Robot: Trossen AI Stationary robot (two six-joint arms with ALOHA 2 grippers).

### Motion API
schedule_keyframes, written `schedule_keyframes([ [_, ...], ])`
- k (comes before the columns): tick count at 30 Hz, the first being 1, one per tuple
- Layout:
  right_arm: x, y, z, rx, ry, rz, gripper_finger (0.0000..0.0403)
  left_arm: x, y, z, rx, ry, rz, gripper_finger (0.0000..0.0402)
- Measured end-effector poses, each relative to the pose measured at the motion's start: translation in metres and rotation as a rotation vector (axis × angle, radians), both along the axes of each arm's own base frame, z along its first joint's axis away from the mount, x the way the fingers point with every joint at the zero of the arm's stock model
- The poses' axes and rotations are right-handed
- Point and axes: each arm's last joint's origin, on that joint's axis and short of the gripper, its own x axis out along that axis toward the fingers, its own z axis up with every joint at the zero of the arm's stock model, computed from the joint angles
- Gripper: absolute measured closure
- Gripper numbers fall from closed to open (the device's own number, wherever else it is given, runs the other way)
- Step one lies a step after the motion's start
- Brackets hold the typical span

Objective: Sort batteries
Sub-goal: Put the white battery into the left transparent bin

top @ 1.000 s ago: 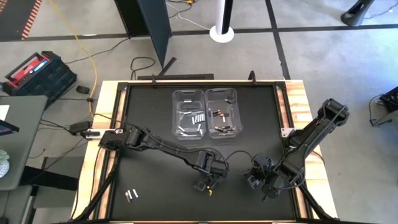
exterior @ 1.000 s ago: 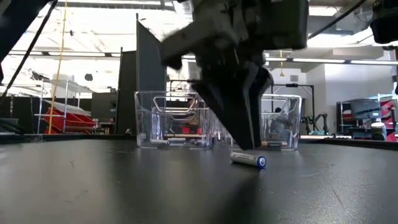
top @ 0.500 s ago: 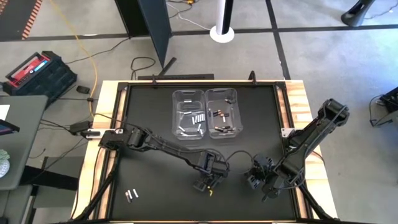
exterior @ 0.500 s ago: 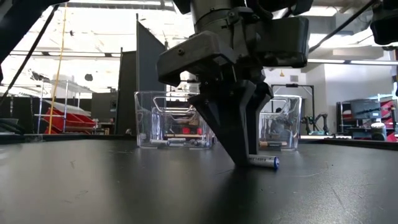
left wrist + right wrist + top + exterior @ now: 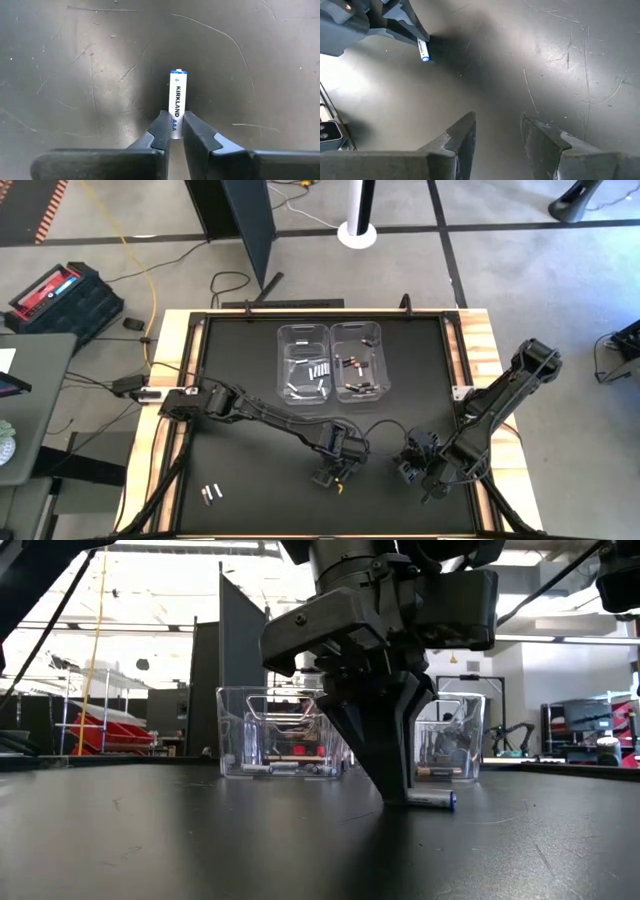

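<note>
Two clear rectangular plastic bins (image 5: 330, 362) stood side by side at the far middle of the black table (image 5: 240, 470), each holding small batteries, and three more cells (image 5: 211, 494) lay near the front left corner. The left gripper (image 5: 173, 131) was down on the table, clamped on one end of a white-and-blue AAA battery (image 5: 177, 100) lying flat. The right gripper (image 5: 497, 131) waited nearby, fingers apart and empty.

White AAA battery (image 5: 175, 105), blue end.
</note>
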Motion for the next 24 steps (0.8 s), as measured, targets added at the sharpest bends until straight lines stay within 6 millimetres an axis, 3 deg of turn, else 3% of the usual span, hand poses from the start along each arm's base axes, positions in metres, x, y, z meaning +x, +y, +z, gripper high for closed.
schedule_keyframes([
  [7,0.000,0.000,0.000,-0.001,0.000,0.000,0.0230,0.000,0.004,0.001,-0.011,0.009,0.063,0.0359],
  [13,0.000,0.000,0.000,-0.003,0.002,0.002,0.0230,-0.001,0.028,0.023,-0.027,0.010,0.166,0.0358],
  [24,0.001,-0.001,0.000,-0.003,0.002,-0.007,0.0230,-0.018,0.129,0.127,-0.055,-0.193,0.353,0.0357],
])
